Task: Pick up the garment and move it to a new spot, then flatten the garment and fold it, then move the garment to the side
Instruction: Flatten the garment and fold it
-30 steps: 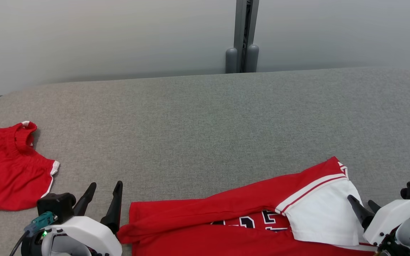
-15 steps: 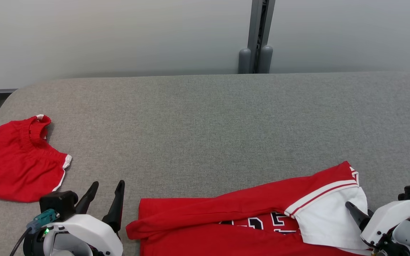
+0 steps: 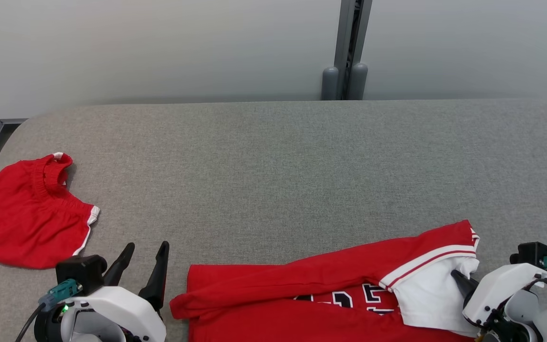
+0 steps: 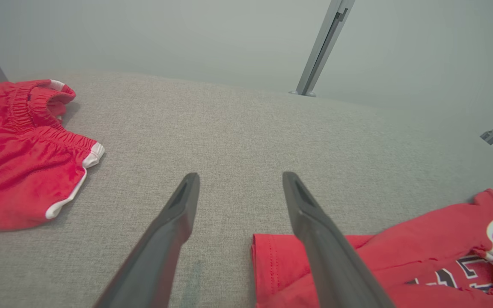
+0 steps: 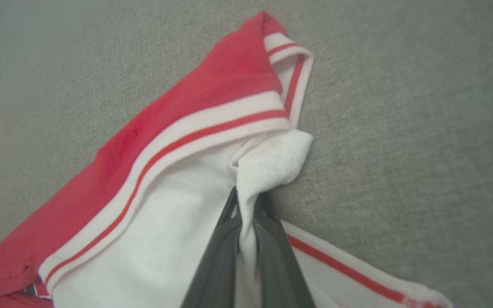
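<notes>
Jersey [image 3: 302,280] on table [image 3: 273,166] at near right, shorts [image 3: 22,213] at its left end, post [image 3: 349,42] behind table

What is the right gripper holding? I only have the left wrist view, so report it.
Observer: The right gripper is shut on the white fabric of the jersey, which is bunched between its fingers.
Operator: Tell me what lies under those fingers.
Observer: A white band with a red stripe runs out from beneath them across the grey fabric surface.
</notes>
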You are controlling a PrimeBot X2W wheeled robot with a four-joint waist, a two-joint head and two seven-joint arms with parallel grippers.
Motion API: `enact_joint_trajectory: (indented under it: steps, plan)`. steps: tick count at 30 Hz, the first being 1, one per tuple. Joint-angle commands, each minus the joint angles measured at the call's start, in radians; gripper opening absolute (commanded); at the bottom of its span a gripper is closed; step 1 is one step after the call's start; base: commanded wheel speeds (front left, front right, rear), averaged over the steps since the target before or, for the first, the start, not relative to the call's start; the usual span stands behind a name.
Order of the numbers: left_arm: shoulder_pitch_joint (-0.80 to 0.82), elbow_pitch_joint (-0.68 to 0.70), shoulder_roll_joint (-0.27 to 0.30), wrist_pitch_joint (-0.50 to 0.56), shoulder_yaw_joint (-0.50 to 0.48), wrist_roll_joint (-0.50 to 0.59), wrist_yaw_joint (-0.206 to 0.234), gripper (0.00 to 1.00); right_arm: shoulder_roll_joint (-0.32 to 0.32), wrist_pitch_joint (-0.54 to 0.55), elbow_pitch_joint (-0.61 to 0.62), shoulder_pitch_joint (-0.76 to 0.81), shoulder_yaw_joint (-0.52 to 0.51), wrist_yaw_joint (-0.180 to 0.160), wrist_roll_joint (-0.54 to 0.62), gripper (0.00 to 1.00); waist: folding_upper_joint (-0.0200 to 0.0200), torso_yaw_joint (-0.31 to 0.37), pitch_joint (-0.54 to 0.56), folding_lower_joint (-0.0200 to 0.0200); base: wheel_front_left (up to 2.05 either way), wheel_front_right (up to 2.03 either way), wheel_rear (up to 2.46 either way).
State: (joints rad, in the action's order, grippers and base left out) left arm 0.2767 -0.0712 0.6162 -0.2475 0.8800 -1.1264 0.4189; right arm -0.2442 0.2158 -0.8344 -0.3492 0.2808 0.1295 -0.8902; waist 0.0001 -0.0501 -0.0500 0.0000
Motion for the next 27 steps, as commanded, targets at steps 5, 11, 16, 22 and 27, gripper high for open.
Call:
enact_joint_trajectory:
  steps: [5, 11, 16, 22, 27]
  plan:
    - [0.013, -0.019, -0.007, -0.009, -0.007, 0.012, -0.015, 1.0, -0.018, -0.038, 0.022, -0.014, 0.02, 0.002, -0.02, 0.0, -0.0001, 0.013, 0.006, 0.0, 0.0, 0.0, 0.0]
    - [-0.005, -0.046, -0.029, -0.017, -0.055, 0.057, -0.038, 1.0, -0.079, -0.1, 0.027, -0.035, 0.017, 0.002, -0.018, 0.0, -0.0001, 0.041, 0.015, 0.0, 0.0, 0.0, 0.0]
    - [-0.054, -0.051, -0.082, -0.018, -0.162, 0.16, -0.069, 1.0, -0.117, -0.136, 0.029, -0.045, 0.006, 0.002, -0.019, 0.0, -0.0001, 0.063, 0.024, 0.0, 0.0, 0.0, 0.0]
    - [-0.127, -0.055, -0.16, -0.018, -0.308, 0.306, -0.145, 1.0, -0.153, -0.154, 0.036, -0.049, -0.002, 0.002, -0.027, 0.0, -0.0001, 0.084, 0.031, 0.0, 0.0, 0.0, 0.0]
    - [-0.188, -0.057, -0.231, -0.019, -0.417, 0.419, -0.208, 1.0, -0.177, -0.164, 0.043, -0.04, -0.012, 0.002, -0.034, 0.0, -0.0001, 0.093, 0.037, 0.0, 0.0, 0.0, 0.0]
